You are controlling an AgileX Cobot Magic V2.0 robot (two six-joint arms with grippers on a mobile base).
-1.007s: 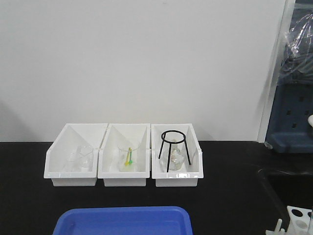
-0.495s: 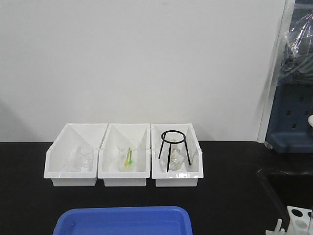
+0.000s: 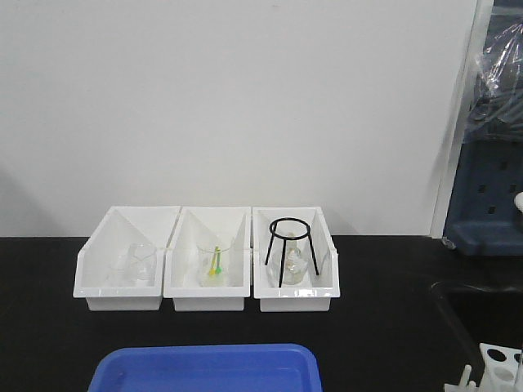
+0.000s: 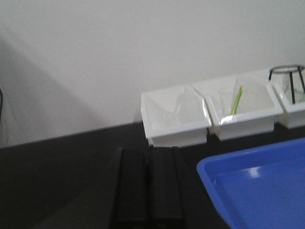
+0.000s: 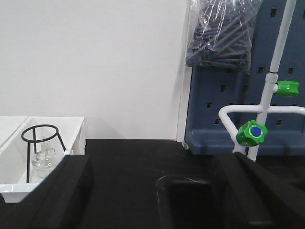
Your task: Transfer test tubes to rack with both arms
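The front view shows the black bench (image 3: pixel 384 343) carrying three white bins (image 3: pixel 206 260) in a row near its back edge, a blue tray (image 3: pixel 204 369) at the front edge, and, smallest, the rack (image 3: pixel 498 367) at the front right corner, only its top plate with round holes and a peg or two showing. No test tubes can be made out in any view. In its wrist view the left gripper (image 4: pixel 147 191) has its fingers (image 4: pixel 164 186) lying side by side, seemingly pressed together, aimed at the leftmost bin, the tray just to its right. The right gripper (image 5: pixel 152 195) has its fingers (image 5: pixel 62 191) spread wide apart, empty, facing the back wall with the black tripod (image 5: pixel 42 143) to its left. The rack lies on the right side, so the right arm is likely the nearer one.
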